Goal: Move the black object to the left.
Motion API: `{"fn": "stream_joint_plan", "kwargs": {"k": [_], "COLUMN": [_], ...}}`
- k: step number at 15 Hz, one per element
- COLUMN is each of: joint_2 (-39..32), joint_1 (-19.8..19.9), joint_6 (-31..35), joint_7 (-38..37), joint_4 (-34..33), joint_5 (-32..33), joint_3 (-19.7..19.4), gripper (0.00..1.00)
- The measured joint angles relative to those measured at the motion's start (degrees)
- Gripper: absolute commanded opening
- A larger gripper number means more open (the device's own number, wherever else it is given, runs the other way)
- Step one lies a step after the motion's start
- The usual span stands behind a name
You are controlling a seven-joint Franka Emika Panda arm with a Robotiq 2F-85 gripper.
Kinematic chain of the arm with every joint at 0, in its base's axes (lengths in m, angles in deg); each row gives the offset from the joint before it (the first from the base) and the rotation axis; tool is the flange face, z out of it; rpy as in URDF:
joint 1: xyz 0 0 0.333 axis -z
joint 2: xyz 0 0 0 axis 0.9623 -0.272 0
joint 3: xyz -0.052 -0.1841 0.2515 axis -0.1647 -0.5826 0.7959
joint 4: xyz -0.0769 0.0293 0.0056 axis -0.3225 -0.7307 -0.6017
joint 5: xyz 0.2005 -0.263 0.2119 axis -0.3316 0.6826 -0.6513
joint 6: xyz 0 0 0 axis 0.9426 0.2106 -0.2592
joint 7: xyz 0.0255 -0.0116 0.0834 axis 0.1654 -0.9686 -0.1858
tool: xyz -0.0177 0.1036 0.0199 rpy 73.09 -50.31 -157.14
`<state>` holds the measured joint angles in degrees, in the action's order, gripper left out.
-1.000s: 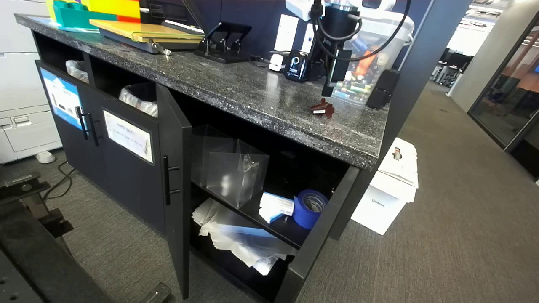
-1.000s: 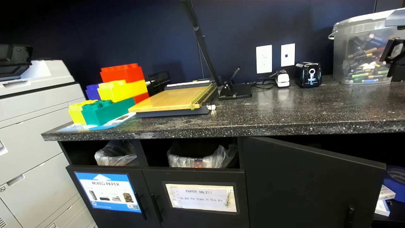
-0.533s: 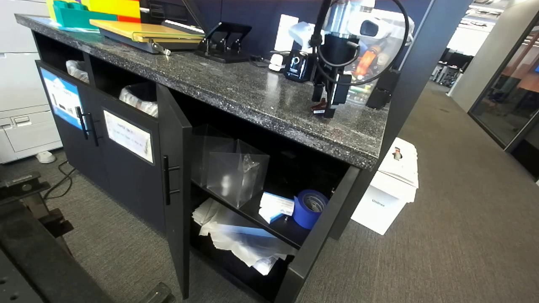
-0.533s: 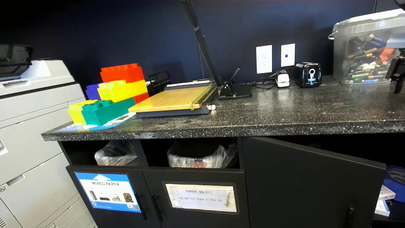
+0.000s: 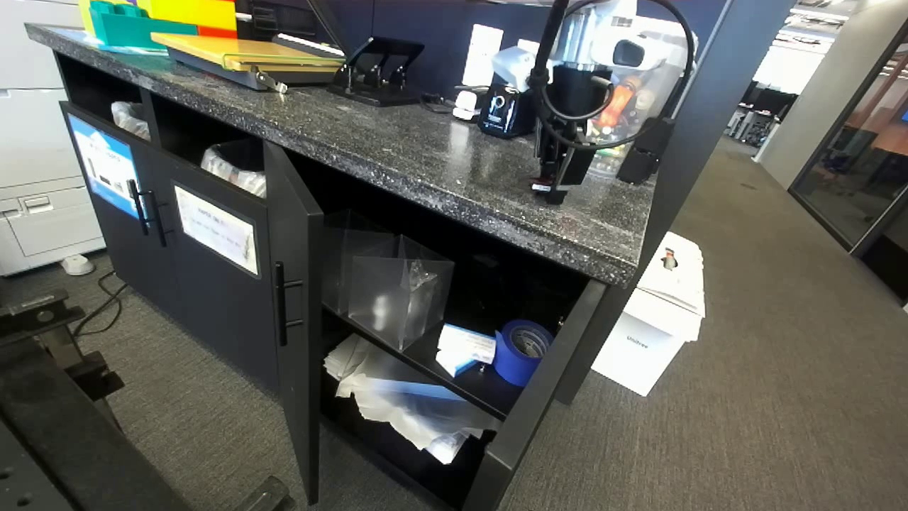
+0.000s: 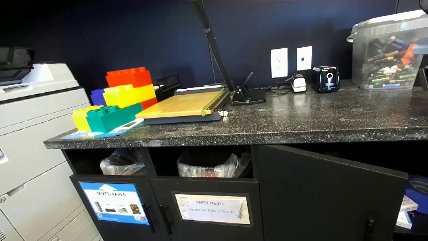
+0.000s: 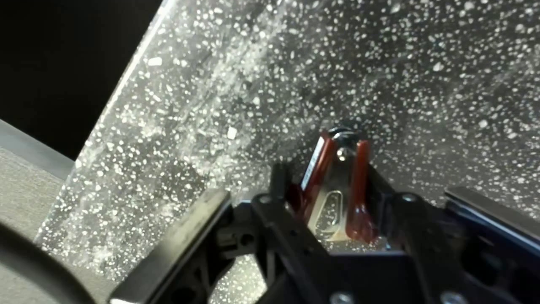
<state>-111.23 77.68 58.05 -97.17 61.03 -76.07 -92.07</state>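
Pinching the dark red object (image 7: 359, 181), tool (image 7: 326, 175) pointing down

In an exterior view the arm (image 5: 604, 51) reaches down from the upper edge, its silver wrist (image 5: 577, 41) nearly upright, with a black cable (image 5: 550, 34) looping beside it. Below, the dark gripper (image 7: 327, 175) points downward, a little aslant. The wrist view has its two fingers (image 7: 277, 183) slightly apart, facing each other, clasping from both sides. At the right edge of an exterior view a small part of the arm (image 6: 421, 48) shows.
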Motion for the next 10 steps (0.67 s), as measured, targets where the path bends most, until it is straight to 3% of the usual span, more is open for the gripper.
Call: {"fn": "stream_joint_plan", "kwargs": {"k": [2,7,10], "joint_2": [-0.01,0.18,1.35], "joint_1": [0.0,-0.73,-3.52], "joint_6": [0.0,0.0,0.0], "joint_7": [-0.01,0.14,0.18], "joint_4": [-0.29,-2.09,-3.25], "joint_5": [0.06,-0.32,-0.39], "joint_3": [-0.15,0.7,2.03], "gripper": [0.05,0.07,0.07]}}
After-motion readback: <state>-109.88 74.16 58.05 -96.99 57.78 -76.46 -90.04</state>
